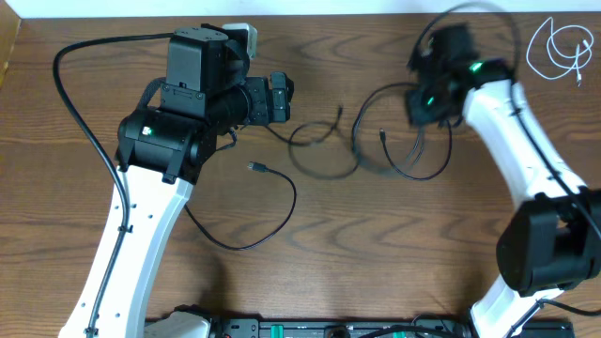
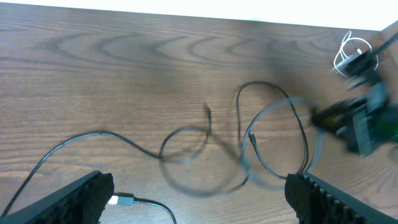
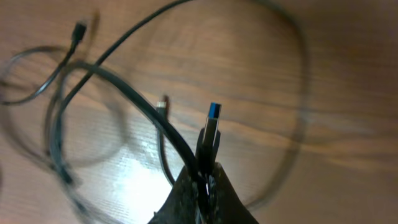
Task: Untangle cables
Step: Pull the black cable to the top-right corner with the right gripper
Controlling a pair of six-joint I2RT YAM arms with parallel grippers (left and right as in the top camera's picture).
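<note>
1. The brown wooden table point(image 1: 376, 244) carried the thin black looping cables point(image 1: 324, 155) at its middle.
2. Only the overhead view showed the whole coiled white cable point(image 1: 559, 47), well apart at the far right corner.
3. The left wrist view showed the left gripper point(image 2: 199, 186) spread wide, holding nothing.
4. Only the right wrist view showed the right gripper point(image 3: 202, 186) clenched on a black cable just below its blue-tipped USB plug point(image 3: 212, 121).

Robotics lab, left arm point(image 1: 141, 235), right arm point(image 1: 521, 131), wood-grain table point(image 1: 376, 263)
</note>
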